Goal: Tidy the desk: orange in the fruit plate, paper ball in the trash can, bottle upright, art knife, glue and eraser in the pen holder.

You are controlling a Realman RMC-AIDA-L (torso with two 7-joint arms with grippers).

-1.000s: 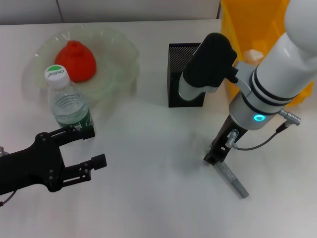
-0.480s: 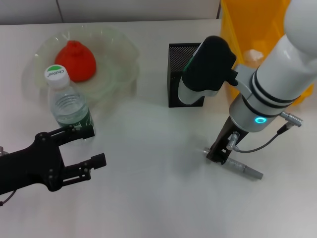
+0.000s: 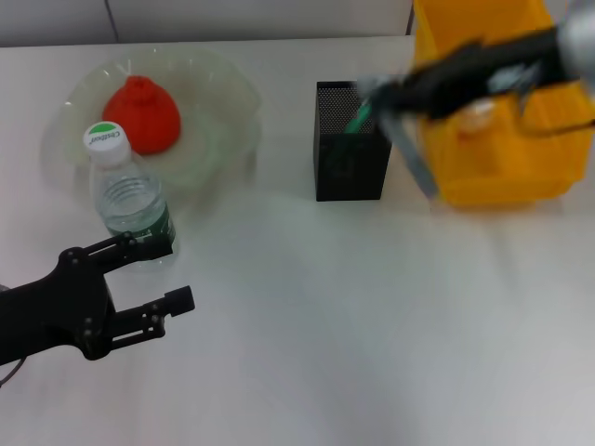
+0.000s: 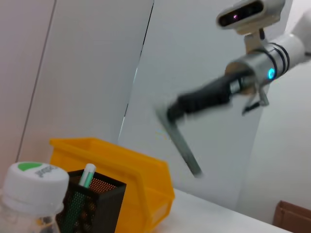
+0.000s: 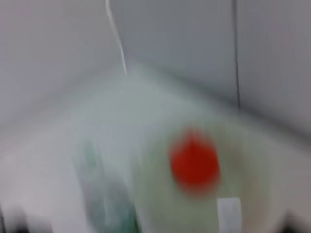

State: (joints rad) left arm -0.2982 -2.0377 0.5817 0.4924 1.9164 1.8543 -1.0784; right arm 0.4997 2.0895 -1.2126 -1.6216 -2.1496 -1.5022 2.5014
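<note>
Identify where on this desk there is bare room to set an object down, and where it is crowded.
Free: the wide bare patch in front of the pen holder and trash can, right of the left gripper. Also the strip between the fruit plate and pen holder. Crowded: the left, where the bottle stands against the plate holding the orange, and above the holder, where the right gripper swings a grey stick.

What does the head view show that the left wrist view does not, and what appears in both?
Of the two, only the head view shows the orange in the fruit plate and the left hand near the bottle. The left wrist view shows more of the grey wall panels behind the desk. Both show the bottle, the pen holder, the trash can and the right hand carrying a grey stick-like item.
</note>
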